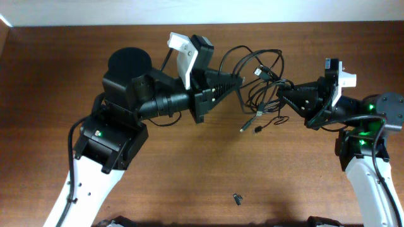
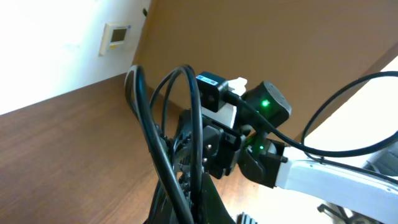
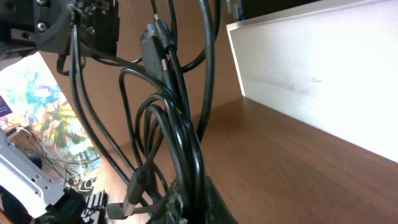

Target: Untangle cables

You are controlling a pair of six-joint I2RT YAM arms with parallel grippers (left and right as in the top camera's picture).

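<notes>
A: Where are the cables (image 1: pixel 259 82) found?

B: They are seen as one tangled knot of thin black loops over the far middle of the table (image 1: pixel 189 170), strung between the two arms. Several loops are thrown out toward the far edge. Two ends are left hanging on the near side, each tipped with a small plug (image 1: pixel 243 127).

A: How is the left gripper (image 1: pixel 238 80) described?

B: It is clenched. Its fingers are pressed together at the left side of the knot. In the left wrist view the cords are seen rising straight out of the tip, so the cables are taken as grasped there.

A: And the right gripper (image 1: pixel 280 95)?

B: It is likewise clamped on the cables, at the right side of the knot. In the right wrist view a thick bundle of strands is seen running down into the tip, and a greyish connector (image 3: pixel 153 37) is carried high among the loops.

A: Can it be told whether the hanging plugs are touching the wood?

B: That cannot be told from above.

A: Is anything else noted on the table?

B: A tiny dark piece (image 1: pixel 237 199) is seen lying near the front edge, well apart from the knot.
</notes>
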